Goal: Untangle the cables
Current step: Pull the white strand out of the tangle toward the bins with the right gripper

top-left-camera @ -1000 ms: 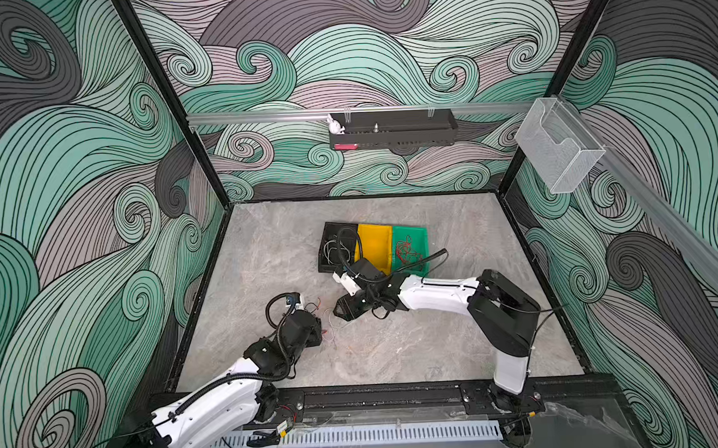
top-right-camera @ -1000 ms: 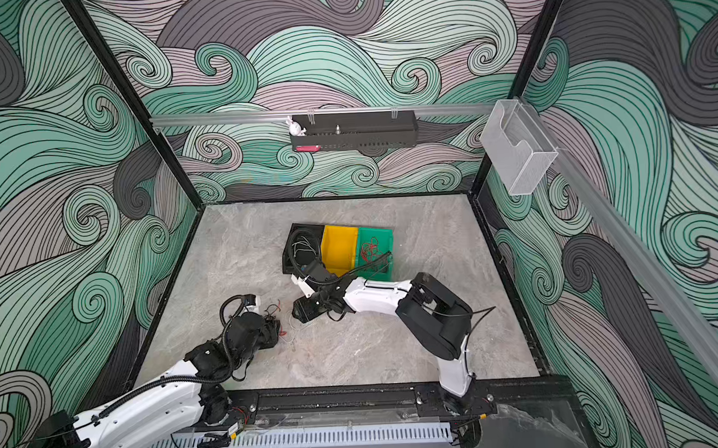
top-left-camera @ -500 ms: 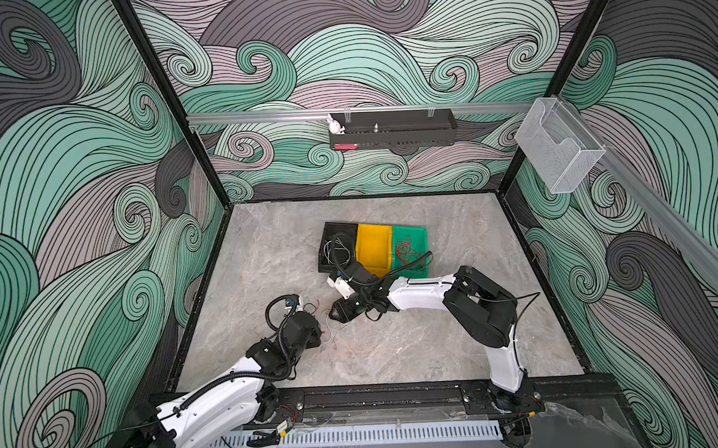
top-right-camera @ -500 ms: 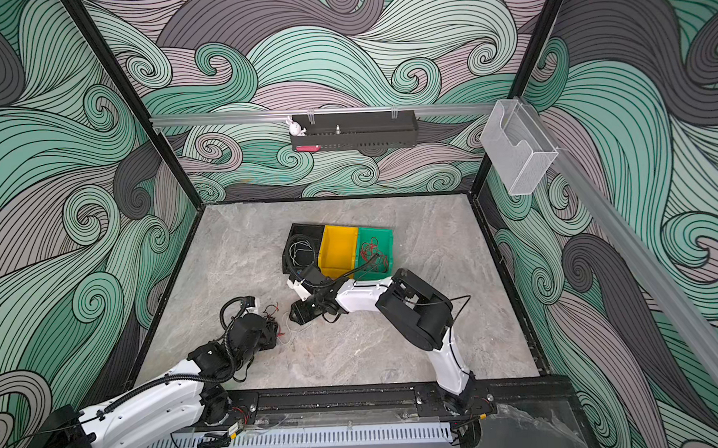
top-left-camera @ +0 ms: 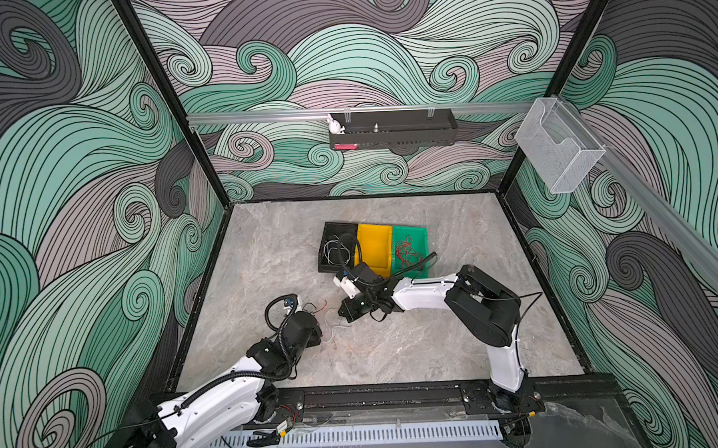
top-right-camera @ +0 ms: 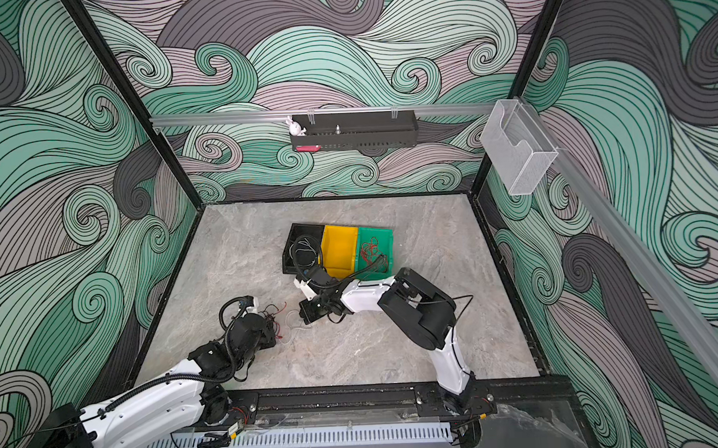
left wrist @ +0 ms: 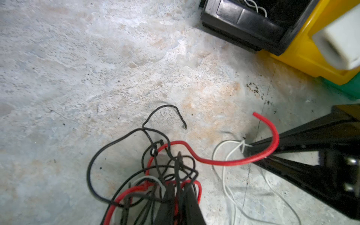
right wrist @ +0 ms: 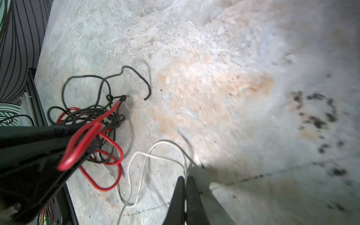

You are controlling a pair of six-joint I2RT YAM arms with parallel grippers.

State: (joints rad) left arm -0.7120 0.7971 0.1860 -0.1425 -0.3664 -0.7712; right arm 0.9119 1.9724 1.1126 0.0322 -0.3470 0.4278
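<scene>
I am looking down on a grey stone-look table inside a cell with wave-patterned walls. My left gripper is clenching a tangle of thin red and black cables, with strands bunching between its nearly touching fingers. In both top views the tangle is lying on the table left of centre and toward the front, just ahead of that gripper. A loose red end is arching out of it toward my right arm.

My right gripper is pinching a white cable, and a thin white line is running between its closed fingertips. The rest of this cable is lying in loose loops on the table between the two grippers, which are sitting near each other but apart.

Behind the right arm, three bins are standing side by side and touching. The black bin is holding white and black wires, the yellow bin is sitting in the middle, and the green bin is holding red wires.
</scene>
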